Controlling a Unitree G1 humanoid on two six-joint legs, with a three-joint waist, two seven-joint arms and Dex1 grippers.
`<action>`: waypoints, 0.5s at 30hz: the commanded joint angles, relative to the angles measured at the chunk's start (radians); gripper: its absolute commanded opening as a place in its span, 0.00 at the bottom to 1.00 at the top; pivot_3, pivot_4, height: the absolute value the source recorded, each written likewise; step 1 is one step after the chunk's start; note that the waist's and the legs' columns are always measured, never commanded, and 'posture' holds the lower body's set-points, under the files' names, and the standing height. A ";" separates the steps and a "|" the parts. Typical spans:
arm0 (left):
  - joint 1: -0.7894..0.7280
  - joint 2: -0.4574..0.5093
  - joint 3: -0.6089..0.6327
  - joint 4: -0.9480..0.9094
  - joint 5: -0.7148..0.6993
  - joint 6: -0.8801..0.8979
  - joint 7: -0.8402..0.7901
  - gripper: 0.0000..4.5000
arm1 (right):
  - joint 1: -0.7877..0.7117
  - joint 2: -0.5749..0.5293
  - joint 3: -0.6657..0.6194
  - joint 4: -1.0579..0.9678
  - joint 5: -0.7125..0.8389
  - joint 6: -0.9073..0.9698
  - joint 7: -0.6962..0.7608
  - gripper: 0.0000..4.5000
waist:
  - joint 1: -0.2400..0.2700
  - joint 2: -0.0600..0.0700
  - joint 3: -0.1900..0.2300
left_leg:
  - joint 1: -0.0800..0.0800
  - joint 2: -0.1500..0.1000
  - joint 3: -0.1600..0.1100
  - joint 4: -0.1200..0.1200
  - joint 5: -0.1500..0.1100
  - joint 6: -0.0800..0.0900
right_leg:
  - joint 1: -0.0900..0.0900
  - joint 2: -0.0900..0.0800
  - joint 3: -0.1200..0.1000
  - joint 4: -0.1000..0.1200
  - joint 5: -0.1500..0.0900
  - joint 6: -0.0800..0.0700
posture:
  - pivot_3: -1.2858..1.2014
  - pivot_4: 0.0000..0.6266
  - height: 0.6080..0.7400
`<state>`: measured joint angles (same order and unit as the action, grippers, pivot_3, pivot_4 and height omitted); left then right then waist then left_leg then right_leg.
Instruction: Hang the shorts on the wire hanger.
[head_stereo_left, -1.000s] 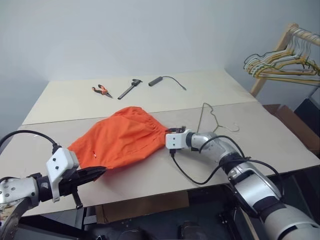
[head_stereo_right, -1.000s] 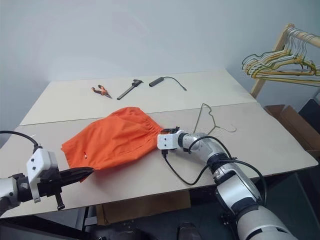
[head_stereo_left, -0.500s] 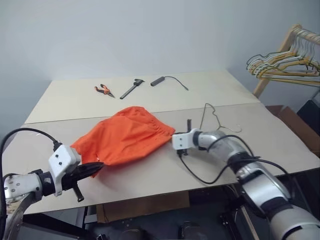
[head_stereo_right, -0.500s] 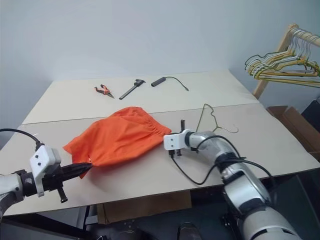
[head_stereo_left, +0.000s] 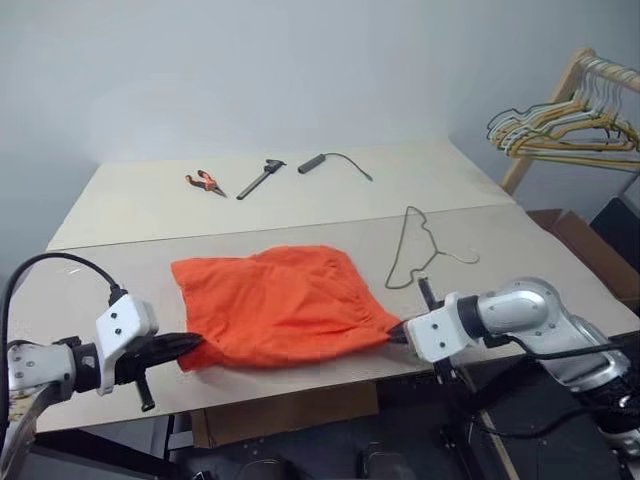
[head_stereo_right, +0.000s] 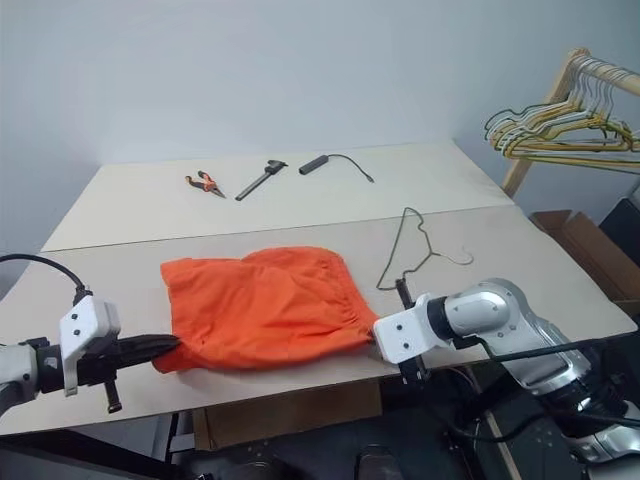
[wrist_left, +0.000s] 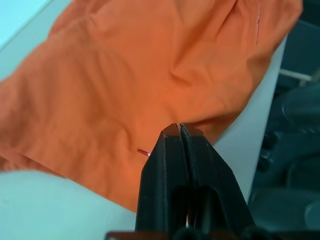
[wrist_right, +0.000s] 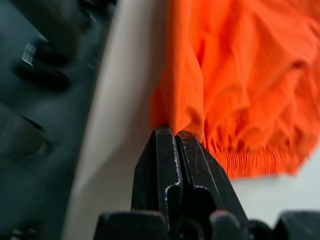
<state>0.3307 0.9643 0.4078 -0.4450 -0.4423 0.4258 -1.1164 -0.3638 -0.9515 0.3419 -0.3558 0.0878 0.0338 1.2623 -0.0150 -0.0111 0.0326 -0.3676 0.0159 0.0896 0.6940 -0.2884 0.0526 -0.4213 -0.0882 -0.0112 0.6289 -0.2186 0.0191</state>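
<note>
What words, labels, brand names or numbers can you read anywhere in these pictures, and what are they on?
None can be read.
The shorts, wire hanger, pliers and table show no lettering.

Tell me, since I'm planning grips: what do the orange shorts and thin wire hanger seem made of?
Orange shorts: soft matte woven fabric, apparently; it wrinkles and gathers at the waistband. Thin grey-green wire hanger: likely bare metal wire, judging by its thin, rigid bends.
</note>
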 joint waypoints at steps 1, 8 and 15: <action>-0.105 0.028 -0.048 0.070 0.053 -0.034 0.021 0.00 | -0.131 0.136 -0.022 0.085 0.026 0.131 -0.076 0.01 | -0.001 -0.001 0.000 | 0.000 0.000 0.000 0.000 0.000 0.000 | 0.000 0.000 0.000 0.000 0.001 -0.002 | 0.52 0.00 1.00; -0.925 -0.226 -0.229 0.557 0.350 -0.042 0.621 0.00 | -0.650 0.525 -0.104 0.789 -0.144 0.188 -0.591 0.01 | 0.026 -0.005 0.000 | -0.005 -0.003 -0.001 0.001 0.005 -0.003 | -0.002 0.002 -0.002 0.000 0.013 0.003 | 0.52 0.00 1.00; -1.402 -0.333 -0.044 0.704 0.261 -0.332 0.897 0.00 | -0.981 0.603 -0.281 1.132 -0.192 -0.213 -1.149 0.01 | -0.008 -0.011 -0.004 | -0.032 -0.013 -0.001 -0.010 0.013 -0.016 | -0.036 -0.004 -0.009 0.001 0.018 0.002 | 0.52 0.00 1.00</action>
<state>-1.0450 0.6223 0.2699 0.2948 -0.1262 0.1701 -0.2539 -1.3165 -0.3221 0.1430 0.7782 -0.1079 -0.0658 0.2204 -0.0232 -0.0225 0.0290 -0.3986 0.0008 0.0881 0.6789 -0.2755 0.0365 -0.4581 -0.0945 -0.0220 0.6295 -0.2003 0.0216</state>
